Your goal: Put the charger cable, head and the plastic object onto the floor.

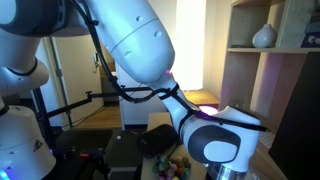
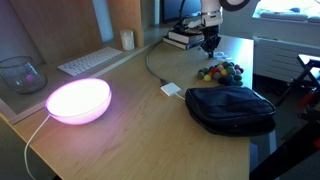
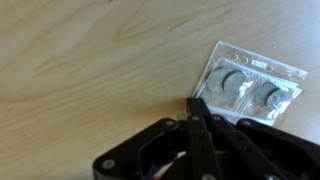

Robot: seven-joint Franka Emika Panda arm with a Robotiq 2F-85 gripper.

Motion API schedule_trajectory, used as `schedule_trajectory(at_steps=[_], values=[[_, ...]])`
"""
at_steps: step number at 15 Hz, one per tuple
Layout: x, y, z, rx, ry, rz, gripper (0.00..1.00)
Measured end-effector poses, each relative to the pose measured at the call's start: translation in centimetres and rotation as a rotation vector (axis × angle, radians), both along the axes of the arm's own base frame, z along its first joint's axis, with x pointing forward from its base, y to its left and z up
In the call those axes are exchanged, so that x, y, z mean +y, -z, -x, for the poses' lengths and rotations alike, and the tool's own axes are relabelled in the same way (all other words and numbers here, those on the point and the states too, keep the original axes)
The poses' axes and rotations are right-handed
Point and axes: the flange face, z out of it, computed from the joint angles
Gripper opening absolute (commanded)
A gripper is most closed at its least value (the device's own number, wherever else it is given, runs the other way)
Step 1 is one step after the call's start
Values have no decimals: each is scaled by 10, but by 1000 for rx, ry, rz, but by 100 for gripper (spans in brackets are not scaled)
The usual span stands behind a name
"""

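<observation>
Markings on the clear plastic packet (image 3: pixel 250 88) are too blurred to read; several round discs show inside it. The arm (image 1: pixel 140 40) reaches down from above, the hand (image 2: pixel 210 45) pointing straight down at the counter (image 2: pixel 120 130) beyond the black pouch (image 2: pixel 230 108). In the wrist view the hand (image 3: pixel 197 104) has its fingers pressed together with nothing between them, the tips at the packet's near corner; contact cannot be told. The head (image 2: pixel 172 90) lies on the counter just beside the pouch, and the charger cable (image 2: pixel 152 65) trails from it away from the pouch.
</observation>
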Motion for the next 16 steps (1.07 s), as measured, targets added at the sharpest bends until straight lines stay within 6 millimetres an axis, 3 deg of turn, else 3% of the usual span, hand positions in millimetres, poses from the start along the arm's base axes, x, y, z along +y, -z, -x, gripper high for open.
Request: schedule_trajectory(at_steps=[16], values=[[-3,-1,5,-11,-27,2,0]])
